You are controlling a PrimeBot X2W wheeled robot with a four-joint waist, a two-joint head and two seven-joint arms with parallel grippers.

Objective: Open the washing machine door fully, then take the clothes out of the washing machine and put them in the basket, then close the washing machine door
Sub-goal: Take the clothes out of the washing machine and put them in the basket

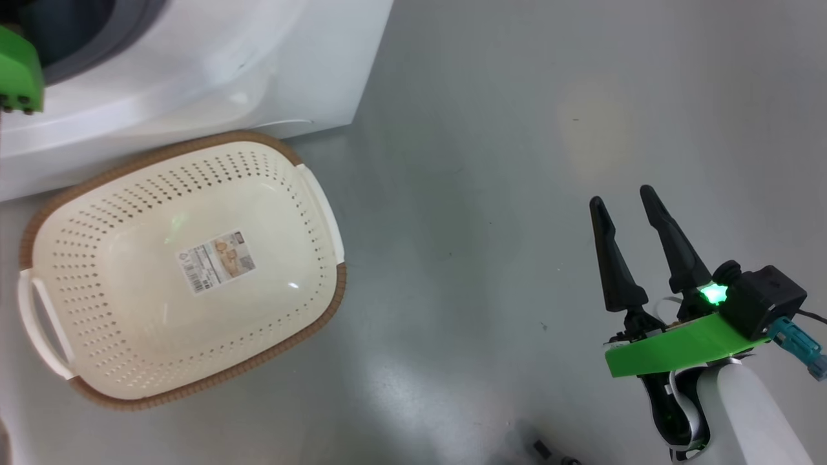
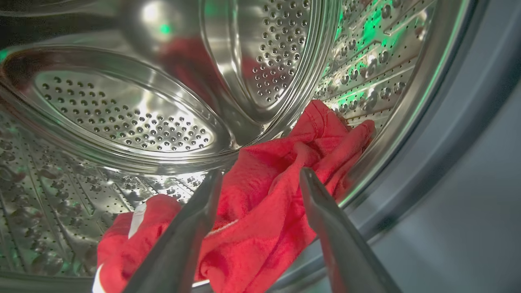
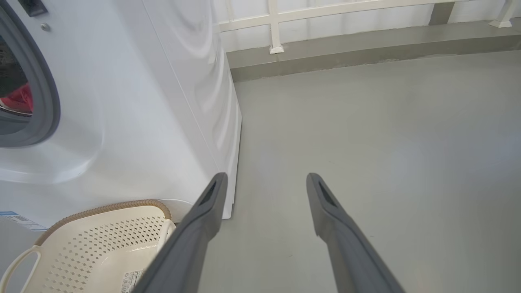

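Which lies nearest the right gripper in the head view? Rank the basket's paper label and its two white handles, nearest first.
1. Near handle, on the basket's side facing the right gripper.
2. Paper label, in the basket's middle.
3. Far handle, at the basket's left end.

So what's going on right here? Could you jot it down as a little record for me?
clothes: red garment lying in the steel drum of the washing machine
left fingers: open, inside the drum, pointed at the clothes, not closed on them
right fingers: open, holding nothing, above the grey floor
basket: on the floor beside the washing machine, no clothes in it, paper label inside
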